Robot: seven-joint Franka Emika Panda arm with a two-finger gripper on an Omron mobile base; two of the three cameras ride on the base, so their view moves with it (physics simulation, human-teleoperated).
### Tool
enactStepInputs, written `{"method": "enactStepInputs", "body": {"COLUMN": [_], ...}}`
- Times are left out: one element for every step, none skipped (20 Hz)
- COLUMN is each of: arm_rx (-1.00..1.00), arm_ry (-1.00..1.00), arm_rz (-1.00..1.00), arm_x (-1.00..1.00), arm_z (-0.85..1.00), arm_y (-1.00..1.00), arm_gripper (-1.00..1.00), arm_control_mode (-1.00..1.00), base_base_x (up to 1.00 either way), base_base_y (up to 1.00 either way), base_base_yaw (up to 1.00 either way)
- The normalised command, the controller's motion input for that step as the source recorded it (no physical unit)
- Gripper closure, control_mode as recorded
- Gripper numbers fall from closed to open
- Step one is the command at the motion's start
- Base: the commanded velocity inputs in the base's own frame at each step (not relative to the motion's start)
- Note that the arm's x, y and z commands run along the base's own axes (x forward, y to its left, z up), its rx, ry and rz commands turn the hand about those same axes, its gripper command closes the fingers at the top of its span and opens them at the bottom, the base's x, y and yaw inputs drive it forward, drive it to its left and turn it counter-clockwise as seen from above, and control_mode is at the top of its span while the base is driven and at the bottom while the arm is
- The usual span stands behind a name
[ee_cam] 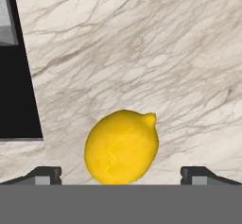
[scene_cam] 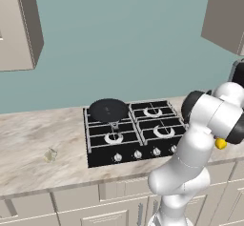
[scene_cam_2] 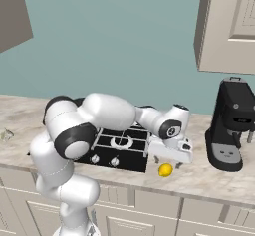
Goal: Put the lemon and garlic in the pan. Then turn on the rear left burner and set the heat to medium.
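My claw point(ee_cam: 121, 173) hangs over the lemon point(ee_cam: 121, 146) with its jaws spread wide, one tip at the lower left of the hand view and the other at the lower right, the fruit between them and touching neither. In the right base view the claw point(scene_cam_2: 167, 161) sits low at centre right, just above the lemon point(scene_cam_2: 165, 170), which lies on the marble worktop point(scene_cam_2: 209, 180) just beside the cooktop's point(scene_cam_2: 130, 161) right edge. A black coffee machine point(scene_cam_2: 230, 125) stands at the right of that frame. In the left base view the pan point(scene_cam: 108, 109) rests on the rear left burner point(scene_cam: 93, 122) at centre, and the garlic point(scene_cam: 50, 155) lies on the worktop at lower left, well apart from the cooktop.
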Motion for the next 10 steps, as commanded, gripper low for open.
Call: {"method": "enactStepInputs", "body": {"arm_rx": [0.00, 0.00, 0.00, 0.00, 0.00, 0.00, 0.00, 0.00, 0.00, 0.00], "arm_ry": [0.00, 0.00, 0.00, 0.00, 0.00, 0.00, 0.00, 0.00, 0.00, 0.00], "arm_rz": [0.00, 0.00, 0.00, 0.00, 0.00, 0.00, 0.00, 0.00, 0.00, 0.00], "arm_x": [0.14, 0.18, 0.12, 0.03, 0.00, 0.00, 0.00, 0.00, 0.00, 0.00], "arm_z": [-0.19, -0.20, -0.19, -0.19, -0.21, -0.24, -0.29, -0.29, -0.29, -0.29], "arm_y": [0.00, 0.00, 0.00, 0.00, 0.00, 0.00, 0.00, 0.00, 0.00, 0.00], "arm_gripper": [-1.00, -1.00, -1.00, -1.00, -1.00, -1.00, -1.00, -1.00, -1.00, -1.00], "arm_control_mode": [-1.00, -1.00, -1.00, -1.00, -1.00, -1.00, -1.00, -1.00, -1.00, -1.00], "base_base_x": [0.00, 0.00, 0.00, 0.00, 0.00, 0.00, 0.00, 0.00, 0.00, 0.00], "base_base_y": [0.00, 0.00, 0.00, 0.00, 0.00, 0.00, 0.00, 0.00, 0.00, 0.00], "base_base_yaw": [0.00, 0.00, 0.00, 0.00, 0.00, 0.00, 0.00, 0.00, 0.00, 0.00]}}
